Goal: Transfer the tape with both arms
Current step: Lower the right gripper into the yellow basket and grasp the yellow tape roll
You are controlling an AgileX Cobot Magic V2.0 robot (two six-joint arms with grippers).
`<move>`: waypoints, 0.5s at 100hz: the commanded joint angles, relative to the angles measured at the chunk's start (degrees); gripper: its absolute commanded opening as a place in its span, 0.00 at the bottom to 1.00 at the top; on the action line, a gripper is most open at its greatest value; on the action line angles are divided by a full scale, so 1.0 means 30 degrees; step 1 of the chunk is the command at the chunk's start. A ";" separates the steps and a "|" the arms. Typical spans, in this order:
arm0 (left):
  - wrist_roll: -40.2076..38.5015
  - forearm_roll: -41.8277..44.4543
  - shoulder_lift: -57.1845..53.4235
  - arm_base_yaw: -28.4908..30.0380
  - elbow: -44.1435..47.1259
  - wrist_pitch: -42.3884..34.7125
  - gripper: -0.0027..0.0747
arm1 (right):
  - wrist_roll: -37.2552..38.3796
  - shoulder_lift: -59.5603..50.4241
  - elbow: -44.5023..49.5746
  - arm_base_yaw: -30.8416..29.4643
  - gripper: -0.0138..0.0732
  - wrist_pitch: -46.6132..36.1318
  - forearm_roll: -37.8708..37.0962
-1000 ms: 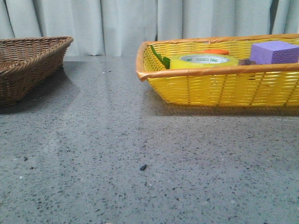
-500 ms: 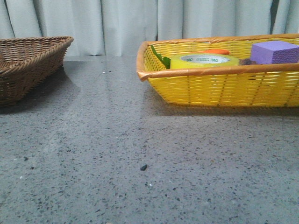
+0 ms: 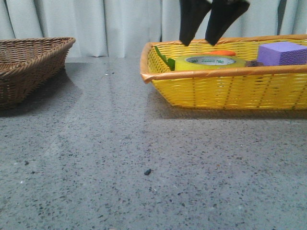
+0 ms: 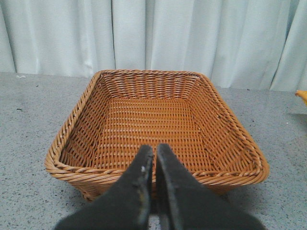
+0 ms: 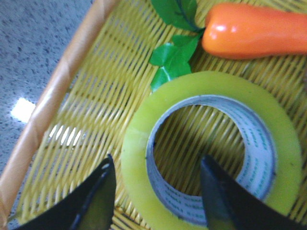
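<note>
The yellow tape roll (image 3: 209,63) lies flat in the yellow basket (image 3: 230,88) at the right. My right gripper (image 3: 197,42) hangs open just above it, fingers pointing down. In the right wrist view the tape (image 5: 144,158) has a white core with green print; the open right gripper (image 5: 157,165) straddles the near wall of the roll, one finger outside, one over the hole, not touching. My left gripper (image 4: 154,149) is shut and empty, in front of the brown wicker basket (image 4: 158,127); it is out of the front view.
A purple foam block (image 3: 282,53) stands in the yellow basket at the right. An orange carrot-like piece (image 5: 254,29) with green leaves (image 5: 175,60) lies behind the tape. The brown wicker basket (image 3: 29,67) stands at the left. A small dark speck (image 3: 147,171) lies on the grey table.
My right gripper has come down into the front view above the tape; it was out of view before. The tape and baskets have not moved.
</note>
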 commanded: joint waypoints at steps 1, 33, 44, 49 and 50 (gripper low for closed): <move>-0.0173 -0.0104 0.0333 0.0033 -0.0707 -0.1368 0.01 | -0.0226 -0.0058 -0.1220 0.0048 0.54 0.0269 -0.0072; -0.0173 -0.0104 0.0333 0.0033 -0.0707 -0.1368 0.01 | -0.0226 0.1188 -0.1547 0.0423 0.54 0.0962 -0.0107; -0.0173 -0.0104 0.0333 0.0033 -0.0707 -0.1368 0.01 | -0.0226 0.1188 -0.1547 0.0423 0.54 0.0844 -0.0107; -0.0173 -0.0104 0.0333 0.0033 -0.0707 -0.1368 0.01 | -0.0226 0.1261 -0.1547 0.0423 0.54 0.0844 -0.0107; -0.0173 -0.0104 0.0333 0.0033 -0.0707 -0.1368 0.01 | -0.0226 0.1302 -0.1547 0.0423 0.54 0.0844 -0.0107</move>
